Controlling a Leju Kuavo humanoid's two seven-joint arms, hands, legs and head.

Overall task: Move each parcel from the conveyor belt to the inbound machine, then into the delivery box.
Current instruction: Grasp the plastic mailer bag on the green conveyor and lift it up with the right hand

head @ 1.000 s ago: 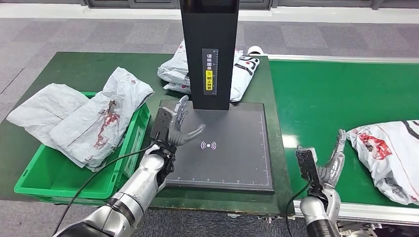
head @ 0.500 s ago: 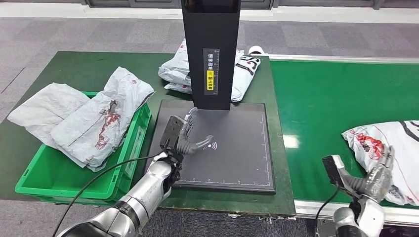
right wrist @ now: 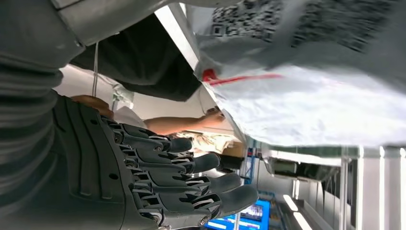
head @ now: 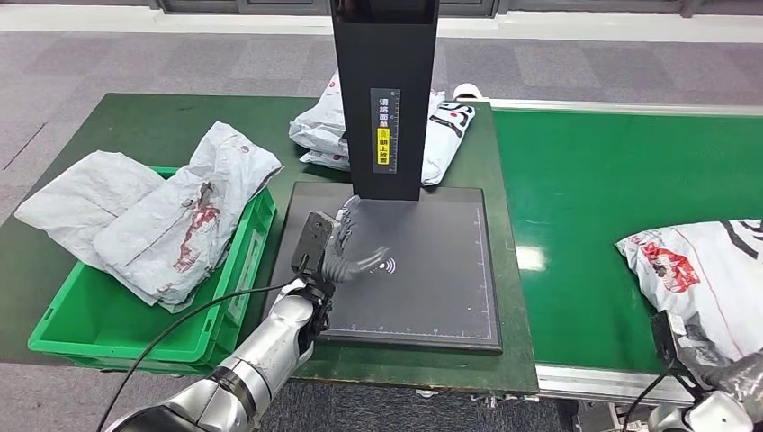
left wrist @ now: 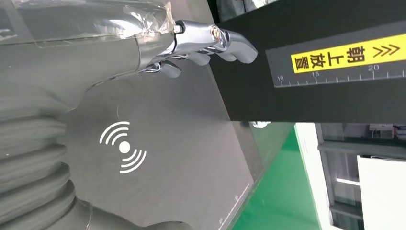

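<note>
Parcel [head: 706,279] lies on belt [head: 585,207] just ahead of right hand [head: 733,378], fingers [right wrist: 191,182] spread beside it, grip unclear; left hand [head: 346,247] open over scanner plate [head: 432,288].

We see a dark green table [head: 144,126] carrying a green crate [head: 135,337], a black scanner plate [head: 423,270] and white parcels [head: 445,126]; the conveyor belt [head: 585,180] beside it bears one parcel [head: 706,270].
</note>
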